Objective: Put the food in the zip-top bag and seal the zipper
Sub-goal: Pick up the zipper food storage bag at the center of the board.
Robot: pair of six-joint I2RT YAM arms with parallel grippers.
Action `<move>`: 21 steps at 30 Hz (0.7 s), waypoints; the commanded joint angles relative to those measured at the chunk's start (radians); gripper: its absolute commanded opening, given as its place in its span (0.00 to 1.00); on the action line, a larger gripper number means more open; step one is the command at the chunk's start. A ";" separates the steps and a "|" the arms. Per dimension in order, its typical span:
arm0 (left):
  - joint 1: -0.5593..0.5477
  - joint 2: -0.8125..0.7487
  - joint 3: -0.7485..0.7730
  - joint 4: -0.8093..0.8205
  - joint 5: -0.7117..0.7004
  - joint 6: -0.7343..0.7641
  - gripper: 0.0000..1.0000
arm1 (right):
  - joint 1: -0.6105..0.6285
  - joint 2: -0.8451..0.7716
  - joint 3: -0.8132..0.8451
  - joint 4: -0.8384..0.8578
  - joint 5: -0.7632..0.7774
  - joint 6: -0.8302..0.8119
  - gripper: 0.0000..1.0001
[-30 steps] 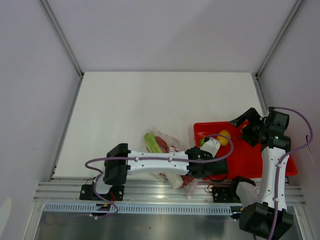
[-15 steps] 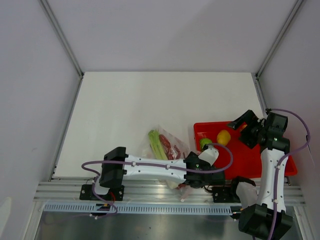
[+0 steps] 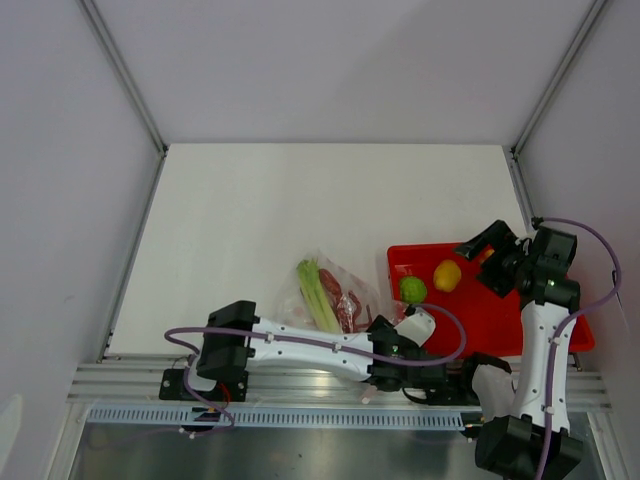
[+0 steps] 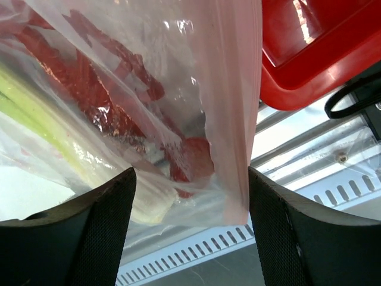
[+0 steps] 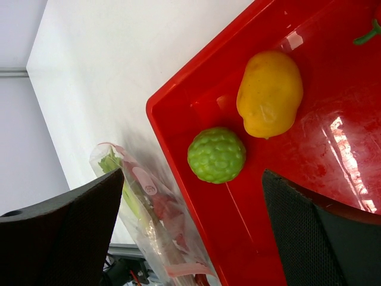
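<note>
Table (image 3: 250, 210): bag (image 3: 352, 280), stalk (image 3: 318, 296) inside; fruit tray (image 3: 510, 312)

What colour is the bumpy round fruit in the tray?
The fruit is green; right wrist view.

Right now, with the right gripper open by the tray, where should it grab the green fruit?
Probably take the green fruit across its round middle, coming straight down. It's a ball in the red tray, with the yellow piece and tray wall close by, so close on its free sides.
</note>
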 commanded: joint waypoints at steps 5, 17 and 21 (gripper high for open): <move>0.043 -0.071 -0.112 0.112 -0.043 0.049 0.74 | -0.004 -0.045 -0.019 -0.014 -0.008 -0.004 0.99; 0.055 -0.168 -0.186 0.161 -0.116 0.097 0.25 | 0.002 -0.053 -0.037 -0.008 -0.007 0.004 0.99; 0.060 -0.194 -0.181 0.150 -0.091 0.121 0.01 | 0.008 -0.046 -0.039 -0.005 0.000 0.001 1.00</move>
